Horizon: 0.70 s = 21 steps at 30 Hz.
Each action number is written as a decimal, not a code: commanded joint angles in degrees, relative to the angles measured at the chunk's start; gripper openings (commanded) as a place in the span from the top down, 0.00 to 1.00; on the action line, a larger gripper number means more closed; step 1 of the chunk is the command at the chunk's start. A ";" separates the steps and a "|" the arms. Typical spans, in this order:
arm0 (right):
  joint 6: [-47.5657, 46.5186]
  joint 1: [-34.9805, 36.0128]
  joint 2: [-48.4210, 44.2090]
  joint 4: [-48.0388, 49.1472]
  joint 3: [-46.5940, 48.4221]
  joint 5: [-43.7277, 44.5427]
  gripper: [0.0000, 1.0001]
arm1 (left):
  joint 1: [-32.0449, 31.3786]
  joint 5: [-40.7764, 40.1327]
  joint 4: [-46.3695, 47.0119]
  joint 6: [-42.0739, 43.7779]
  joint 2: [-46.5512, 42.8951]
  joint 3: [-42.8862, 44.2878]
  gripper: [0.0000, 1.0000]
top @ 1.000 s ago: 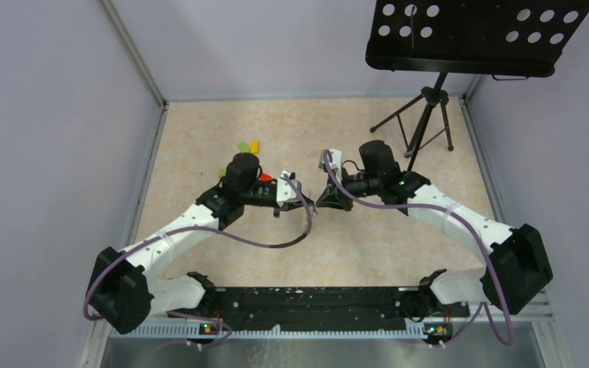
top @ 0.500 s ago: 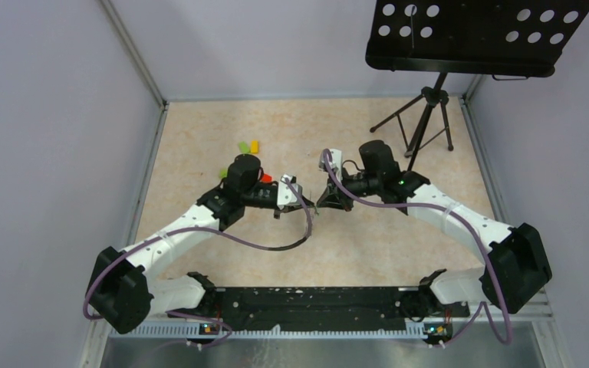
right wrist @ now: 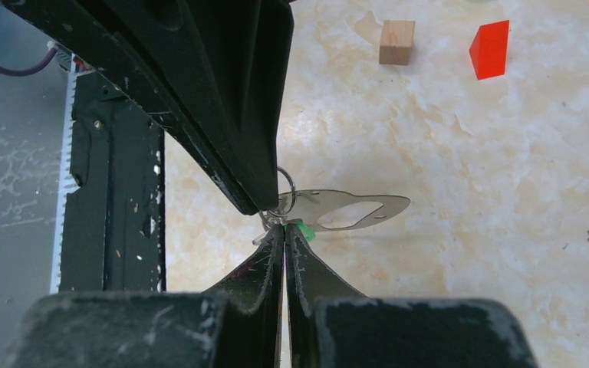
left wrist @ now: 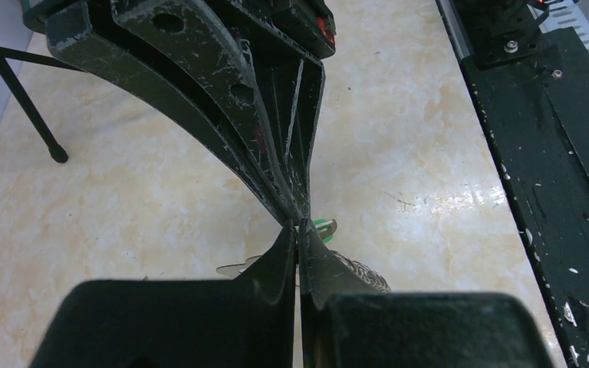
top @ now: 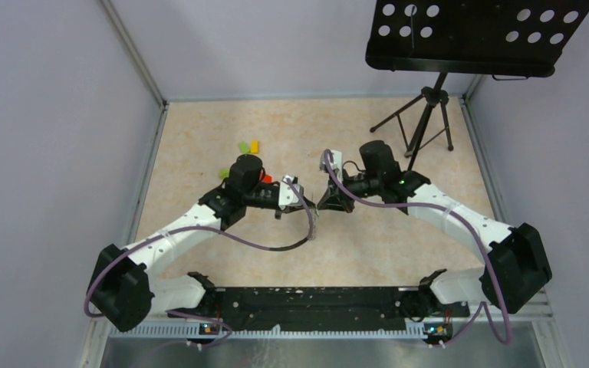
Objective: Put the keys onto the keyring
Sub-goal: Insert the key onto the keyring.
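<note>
Your grippers meet tip to tip above table [right wrist: 468,192]. Your right gripper [right wrist: 284,230]: fingers pinched shut on key [right wrist: 353,211], green tag [right wrist: 304,228] poking out beside tips. Your left gripper [left wrist: 297,238]: fingers pressed together, contents unclear. Thin keyring [right wrist: 287,184] loop sits at its tip, touching key. Beyond, well apart: red block [right wrist: 489,50], wooden block [right wrist: 396,41].

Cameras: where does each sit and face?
Top external: above and behind left arm and right arm, looking down on the table; both show.
Left wrist: on the left gripper, facing the right gripper; own fingers show.
Right wrist: on the right gripper, facing back at the left; own fingers, silver key show.
Both wrist views share the green tag.
</note>
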 commanded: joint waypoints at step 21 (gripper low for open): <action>-1.90 -0.55 1.45 0.69 3.52 -1.12 1.00 | -0.66 4.75 0.99 2.45 -0.89 0.33 1.00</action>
